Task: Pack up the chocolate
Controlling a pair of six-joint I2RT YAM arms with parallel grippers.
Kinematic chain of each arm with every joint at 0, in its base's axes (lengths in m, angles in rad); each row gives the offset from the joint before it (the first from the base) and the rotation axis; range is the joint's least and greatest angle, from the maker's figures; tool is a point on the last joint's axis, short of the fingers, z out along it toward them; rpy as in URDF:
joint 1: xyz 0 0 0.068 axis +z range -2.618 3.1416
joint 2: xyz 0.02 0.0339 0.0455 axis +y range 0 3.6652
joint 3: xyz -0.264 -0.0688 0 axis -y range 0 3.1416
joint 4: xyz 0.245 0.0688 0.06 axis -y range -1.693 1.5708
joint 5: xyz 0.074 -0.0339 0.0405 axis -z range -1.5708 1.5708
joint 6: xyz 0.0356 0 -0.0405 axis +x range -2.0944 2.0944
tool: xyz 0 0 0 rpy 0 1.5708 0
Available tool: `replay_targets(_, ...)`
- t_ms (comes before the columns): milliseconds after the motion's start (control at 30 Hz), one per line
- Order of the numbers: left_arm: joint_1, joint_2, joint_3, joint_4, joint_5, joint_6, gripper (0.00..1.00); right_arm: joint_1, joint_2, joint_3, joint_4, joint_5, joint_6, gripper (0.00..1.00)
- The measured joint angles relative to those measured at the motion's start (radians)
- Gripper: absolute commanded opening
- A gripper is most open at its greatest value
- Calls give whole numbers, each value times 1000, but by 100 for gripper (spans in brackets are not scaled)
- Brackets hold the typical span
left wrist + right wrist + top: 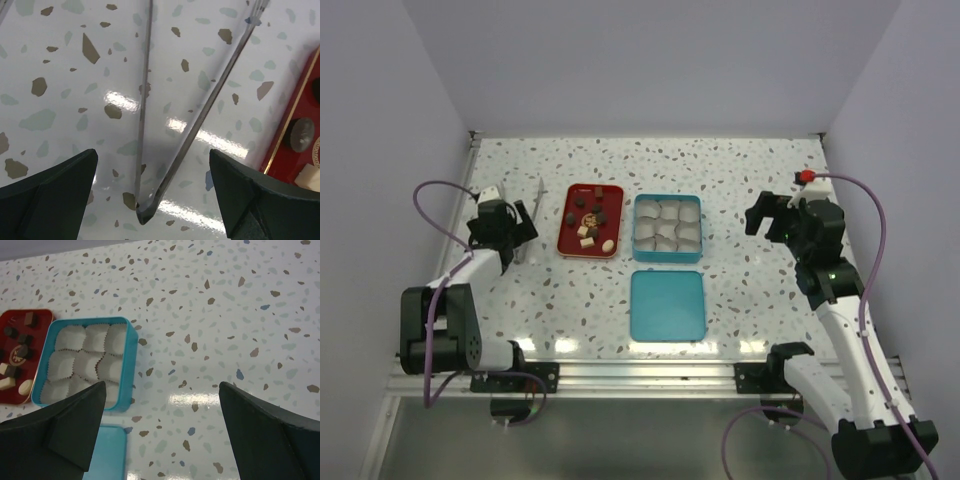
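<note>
The chocolate (588, 216), several small dark and cream pieces, lies on a red tray (570, 240). To its right stands a teal tin (667, 255) with empty white paper cups. Metal tongs (537, 205) lie on the table left of the tray. My left gripper (518, 240) is open just above the tongs' joined end (142, 212), which lies between the fingers (55, 190). My right gripper (768, 215) is open and empty, held above the table right of the tin (120, 325). The right wrist view also shows the chocolate (15, 352).
The tin's teal lid (667, 304) lies flat in front of the tin. The red tray's edge (285, 135) shows at the right of the left wrist view, with a dark piece (301, 134) on it. White walls enclose the speckled table.
</note>
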Motion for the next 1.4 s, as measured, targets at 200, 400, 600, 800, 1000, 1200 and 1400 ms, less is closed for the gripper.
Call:
replay_targets(200, -2, 8, -18, 84, 89, 54, 100, 0, 0, 0, 0, -1, 0, 99)
replay_targets(400, -1, 84, -18, 103, 100, 88, 100, 0, -12, 0, 0, -5, 0, 99)
replay_targets(600, -1, 137, -16, 114, 111, 111, 100, 0, -27, 0, 0, -6, 0, 99)
replay_targets(800, -1, 174, -4, 122, 108, 134, 99, 0, -26, 0, 0, -8, 0, 99)
replay_targets(1000, -1, 228, 35, 150, 101, 159, 90, 0, -26, 0, 0, -25, 0, 99)
replay_targets(1200, 0, 277, 76, 164, 83, 183, 62, 0, -23, 0, 1, -40, 0, 99)
replay_targets(1400, 0, 280, 78, 169, 84, 185, 49, 0, -19, 0, 2, -50, 0, 99)
